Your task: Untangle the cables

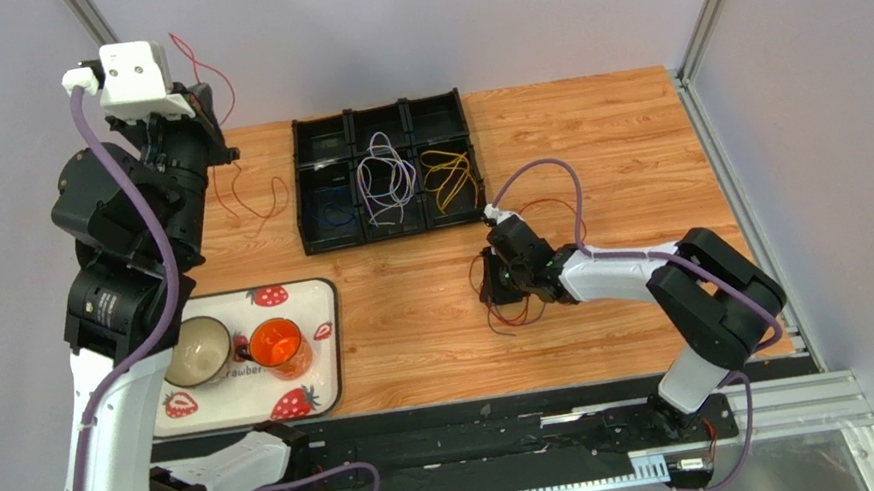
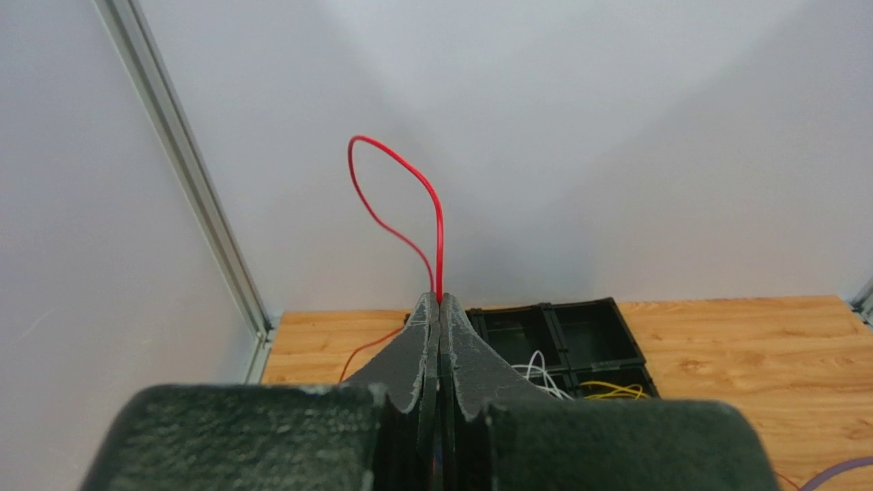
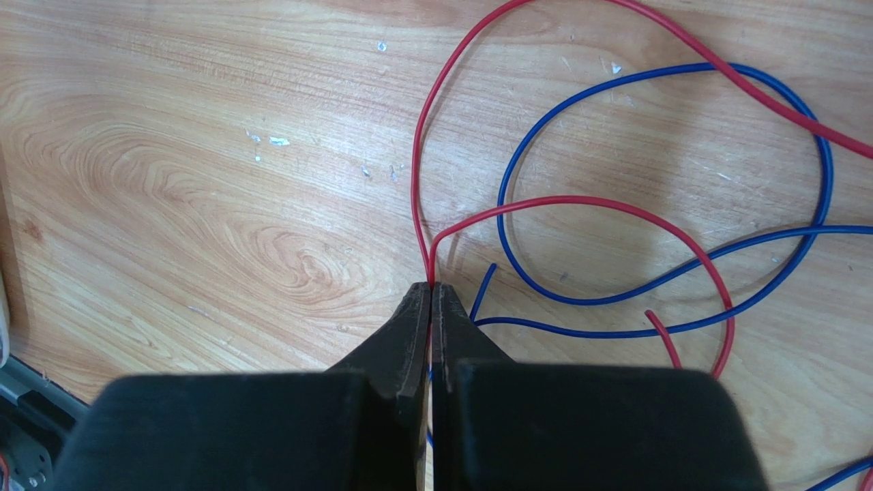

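My left gripper (image 1: 208,108) is raised high at the far left and shut on a thin red cable (image 1: 203,54). The cable loops above the tips and hangs down to the table (image 1: 256,202). In the left wrist view the jaws (image 2: 440,300) are pressed together on this red cable (image 2: 395,172). My right gripper (image 1: 498,283) is low on the table, shut on another red cable (image 3: 574,202) at its tips (image 3: 431,287). A blue cable (image 3: 656,298) loops across that red one beside the jaws. This tangle lies under the right gripper (image 1: 520,309).
A black compartment tray (image 1: 377,114) at the back holds a blue cable (image 1: 330,210), white and lilac cables (image 1: 387,182) and yellow cables (image 1: 449,179). A strawberry-print tray (image 1: 304,294) at the front left carries a bowl (image 1: 203,349) and an orange cup (image 1: 279,345).
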### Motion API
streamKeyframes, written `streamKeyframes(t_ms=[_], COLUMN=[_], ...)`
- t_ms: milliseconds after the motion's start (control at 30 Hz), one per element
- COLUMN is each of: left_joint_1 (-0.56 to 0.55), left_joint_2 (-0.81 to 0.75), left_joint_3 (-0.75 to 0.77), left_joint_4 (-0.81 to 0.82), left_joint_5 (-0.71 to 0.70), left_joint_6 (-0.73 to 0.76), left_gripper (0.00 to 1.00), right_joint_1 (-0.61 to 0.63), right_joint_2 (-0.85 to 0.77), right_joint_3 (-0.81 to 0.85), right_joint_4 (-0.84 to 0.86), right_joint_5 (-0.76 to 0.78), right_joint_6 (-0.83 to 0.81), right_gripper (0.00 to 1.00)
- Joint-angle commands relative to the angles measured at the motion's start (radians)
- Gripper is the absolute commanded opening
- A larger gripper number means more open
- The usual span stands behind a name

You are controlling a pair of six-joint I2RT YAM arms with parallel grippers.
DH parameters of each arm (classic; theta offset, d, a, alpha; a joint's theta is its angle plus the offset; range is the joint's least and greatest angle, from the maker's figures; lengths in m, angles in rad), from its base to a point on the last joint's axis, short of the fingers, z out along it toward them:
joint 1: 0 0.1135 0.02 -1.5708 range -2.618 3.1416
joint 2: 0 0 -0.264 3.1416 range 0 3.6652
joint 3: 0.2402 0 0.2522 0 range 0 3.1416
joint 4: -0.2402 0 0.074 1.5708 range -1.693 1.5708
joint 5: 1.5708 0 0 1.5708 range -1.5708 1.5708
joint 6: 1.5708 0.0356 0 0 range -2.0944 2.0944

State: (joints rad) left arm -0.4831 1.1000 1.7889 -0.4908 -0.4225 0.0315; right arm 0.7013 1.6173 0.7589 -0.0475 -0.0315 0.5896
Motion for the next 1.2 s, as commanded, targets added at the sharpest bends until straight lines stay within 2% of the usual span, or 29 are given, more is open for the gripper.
streamKeyframes(t_ms=[0, 133, 300, 600, 833, 1000, 1167], left_joint_1=[0.017, 0.041, 0.116, 0.159, 0.173, 0.190, 0.195], left_joint_2=[0.027, 0.054, 0.093, 0.155, 0.208, 0.261, 0.293], left_joint_3=[0.030, -0.016, -0.039, -0.071, -0.059, -0.039, -0.094], left_joint_4=[-0.002, 0.055, 0.100, 0.181, 0.239, 0.256, 0.319], left_joint_5=[0.033, 0.047, 0.106, 0.165, 0.228, 0.219, 0.194], left_joint_6=[0.001, 0.027, -0.025, -0.093, -0.079, -0.059, -0.042], left_gripper=[0.00, 0.00, 0.00, 0.00, 0.00, 0.00, 0.00], right_joint_1=[-0.019, -0.017, -0.017, -0.017, -0.017, -0.017, -0.017], right_joint_2=[0.041, 0.043, 0.041, 0.026, 0.024, 0.021, 0.007], right_joint_3=[-0.018, -0.012, -0.010, -0.018, -0.003, 0.011, 0.014], right_joint_4=[-0.085, -0.072, -0.074, -0.072, -0.075, -0.074, -0.074], right_joint_5=[-0.019, -0.061, -0.073, -0.080, -0.093, -0.117, -0.134], right_joint_6=[-0.004, 0.001, -0.011, -0.028, -0.047, -0.048, -0.050], right_gripper=[0.00, 0.00, 0.00, 0.00, 0.00, 0.00, 0.00])
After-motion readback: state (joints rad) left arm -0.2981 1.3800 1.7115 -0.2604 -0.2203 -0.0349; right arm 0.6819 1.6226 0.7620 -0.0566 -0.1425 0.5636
